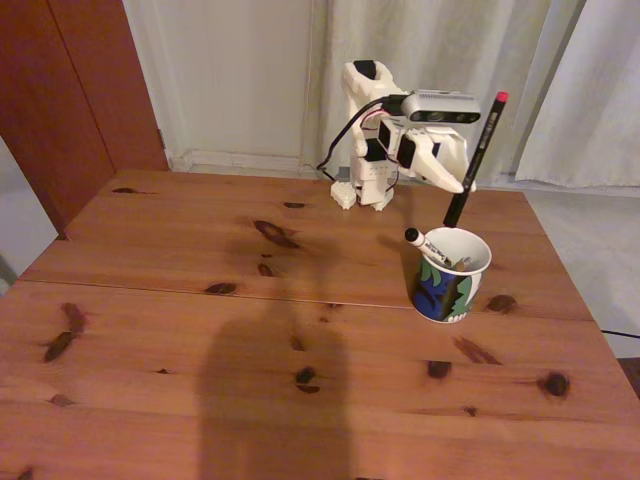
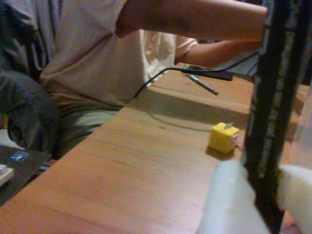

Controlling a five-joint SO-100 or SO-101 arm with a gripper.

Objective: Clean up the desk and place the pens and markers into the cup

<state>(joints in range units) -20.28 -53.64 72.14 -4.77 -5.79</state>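
Observation:
On the reddish-brown desk, right of centre, stands the cup, white inside and patterned blue, green and black outside. A white marker with a black cap leans out over its left rim. My gripper hangs just above and behind the cup, shut on a thin black pen whose red tip points up. The pen is tilted, and its lower end reaches the cup's far rim. In the wrist view the black pen runs upright between my white fingers, with the gripper at the bottom right.
In the wrist view a person in a beige shirt sits at the desk's far side with an arm stretched across. A small yellow cube, a dark flat device, a cable and another pen lie on the wood there.

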